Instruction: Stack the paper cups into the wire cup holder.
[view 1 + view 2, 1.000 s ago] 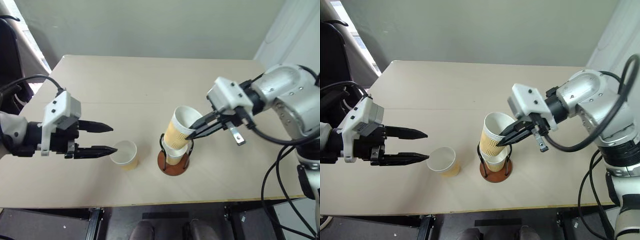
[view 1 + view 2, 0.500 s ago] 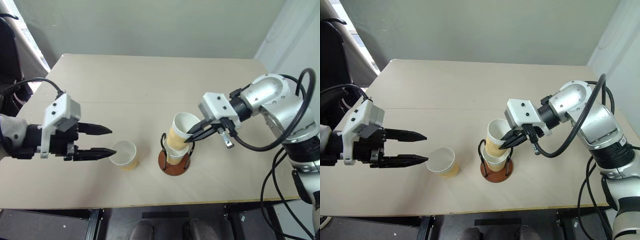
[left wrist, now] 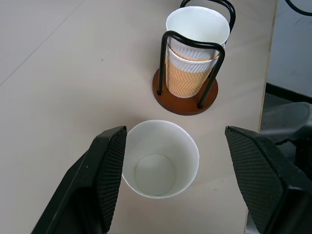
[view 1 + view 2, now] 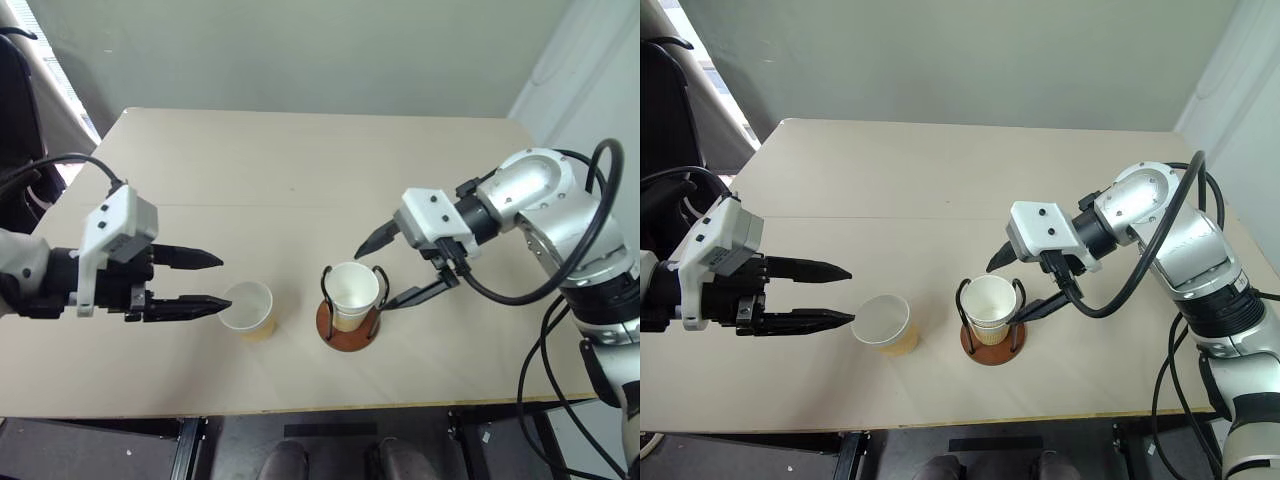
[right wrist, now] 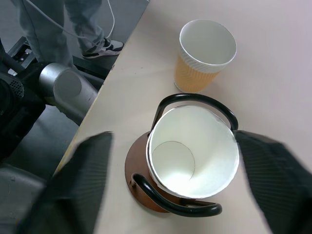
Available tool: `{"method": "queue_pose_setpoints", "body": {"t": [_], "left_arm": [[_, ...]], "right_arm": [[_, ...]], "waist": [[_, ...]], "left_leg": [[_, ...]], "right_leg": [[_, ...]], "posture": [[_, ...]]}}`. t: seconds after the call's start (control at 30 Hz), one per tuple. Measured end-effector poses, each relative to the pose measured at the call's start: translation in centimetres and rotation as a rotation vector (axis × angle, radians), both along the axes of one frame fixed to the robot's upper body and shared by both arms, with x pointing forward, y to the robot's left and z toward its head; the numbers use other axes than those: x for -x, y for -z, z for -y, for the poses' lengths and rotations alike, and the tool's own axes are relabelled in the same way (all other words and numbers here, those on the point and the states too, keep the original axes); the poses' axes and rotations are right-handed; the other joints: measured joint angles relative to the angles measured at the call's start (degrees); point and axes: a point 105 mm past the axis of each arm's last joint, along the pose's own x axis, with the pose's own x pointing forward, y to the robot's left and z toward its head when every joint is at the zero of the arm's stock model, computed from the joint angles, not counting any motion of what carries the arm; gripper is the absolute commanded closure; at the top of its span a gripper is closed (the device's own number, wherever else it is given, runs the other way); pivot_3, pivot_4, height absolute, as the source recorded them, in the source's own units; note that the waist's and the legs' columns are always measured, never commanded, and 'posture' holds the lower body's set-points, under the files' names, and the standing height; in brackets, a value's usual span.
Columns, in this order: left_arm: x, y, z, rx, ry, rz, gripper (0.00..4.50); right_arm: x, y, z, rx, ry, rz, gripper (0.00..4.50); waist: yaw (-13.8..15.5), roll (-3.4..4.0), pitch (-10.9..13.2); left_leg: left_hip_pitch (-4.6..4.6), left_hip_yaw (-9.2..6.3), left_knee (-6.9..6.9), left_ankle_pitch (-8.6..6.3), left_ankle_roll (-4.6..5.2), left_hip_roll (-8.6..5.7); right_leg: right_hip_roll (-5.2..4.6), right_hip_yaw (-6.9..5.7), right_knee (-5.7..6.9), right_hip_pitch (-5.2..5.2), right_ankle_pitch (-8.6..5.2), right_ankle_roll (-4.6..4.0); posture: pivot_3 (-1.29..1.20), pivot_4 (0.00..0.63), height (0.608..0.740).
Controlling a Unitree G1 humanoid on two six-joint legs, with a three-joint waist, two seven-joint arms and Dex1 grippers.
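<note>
The wire cup holder (image 4: pixel 332 333) stands near the table's front edge, its brown base and black loops around two nested paper cups (image 4: pixel 352 289). My right gripper (image 4: pixel 373 279) is open, one finger on each side of the top cup's rim and touching nothing. A third paper cup (image 4: pixel 248 307) stands upright on the table, left of the holder. My left gripper (image 4: pixel 225 281) is open just left of that cup, fingertips well above its rim. The left wrist view shows this cup (image 3: pixel 160 158) between the fingers (image 3: pixel 109 165), with the holder (image 3: pixel 185 100) beyond.
The tan table (image 4: pixel 300 170) is bare behind the cups. Its front edge runs close below the holder. In the right wrist view, a person's legs and shoes (image 5: pixel 78 24) stand on the floor past the table's edge.
My right gripper has opened and let go of the cup. That cup has dropped into the cup in the holder. The left gripper has kept still.
</note>
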Motion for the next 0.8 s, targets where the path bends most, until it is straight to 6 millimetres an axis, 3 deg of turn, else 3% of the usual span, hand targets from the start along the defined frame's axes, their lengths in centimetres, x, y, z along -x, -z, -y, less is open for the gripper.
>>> {"method": "queue_pose_setpoints", "body": {"t": [0.07,0.17,0.23,0.3,0.47,0.6,0.8], "left_arm": [[0.0,0.0,-0.1,-0.014,-0.001,-0.001,1.05],[-0.7,0.3,-0.7,-0.075,-0.027,0.007,1.05],[-1.5,0.6,-0.8,-0.084,-0.034,0.003,1.05],[-2.5,0.6,-0.3,-0.083,-0.021,0.021,1.05],[-4.3,2.6,1.2,-0.121,0.03,-0.006,1.05],[-5.1,3.7,2.3,-0.124,0.081,-0.036,1.05],[-6.6,5.2,2.1,-0.181,0.075,-0.048,1.05]], "right_arm": [[0.0,-0.1,0.0,-0.01,0.012,-0.013,0.04],[0.2,-2.5,1.0,-0.147,0.056,-0.095,0.04],[1.4,-5.3,2.8,-0.281,0.058,-0.182,0.04],[2.7,-6.5,4.7,-0.363,0.05,-0.238,0.04],[4.3,-5.3,6.1,-0.396,0.108,-0.334,0.04],[5.3,-5.9,6.3,-0.426,0.151,-0.301,0.04],[6.3,-6.2,6.2,-0.455,0.214,-0.278,0.04]], "waist": [[0.0,0.0,0.0],[0.3,0.01,0.01],[0.97,-0.02,-0.01],[1.56,-0.14,-0.07],[1.39,-0.08,-0.03],[0.64,-0.05,-0.01],[0.6,-0.04,-0.01]], "left_leg": [[0.0,0.01,0.0,0.0,0.0,0.0],[-0.01,0.02,0.01,0.0,0.0,-0.04],[-0.03,0.03,-0.01,0.01,-0.02,-0.1],[-0.01,0.05,0.0,0.01,-0.04,-0.18],[0.04,0.11,0.02,0.02,-0.12,-0.11],[0.04,0.2,0.01,0.03,-0.14,-0.03],[0.02,0.02,0.01,0.02,-0.12,-0.01]], "right_leg": [[0.0,0.0,0.0,0.0,0.0,0.0],[0.0,0.02,-0.03,0.0,-0.02,-0.04],[0.0,0.0,-0.05,0.03,-0.09,-0.16],[0.0,-0.06,-0.09,0.12,-0.16,-0.27],[-0.03,-0.01,-0.02,0.08,-0.13,-0.23],[0.02,-0.01,0.0,0.04,-0.11,-0.18],[0.03,-0.01,-0.06,0.04,-0.08,-0.12]], "posture": [[0.0,0.15,0.74],[0.0,0.15,0.74],[0.0,0.15,0.74],[0.0,0.15,0.74],[0.0,0.15,0.74],[0.0,0.15,0.74],[0.0,0.15,0.74]]}}
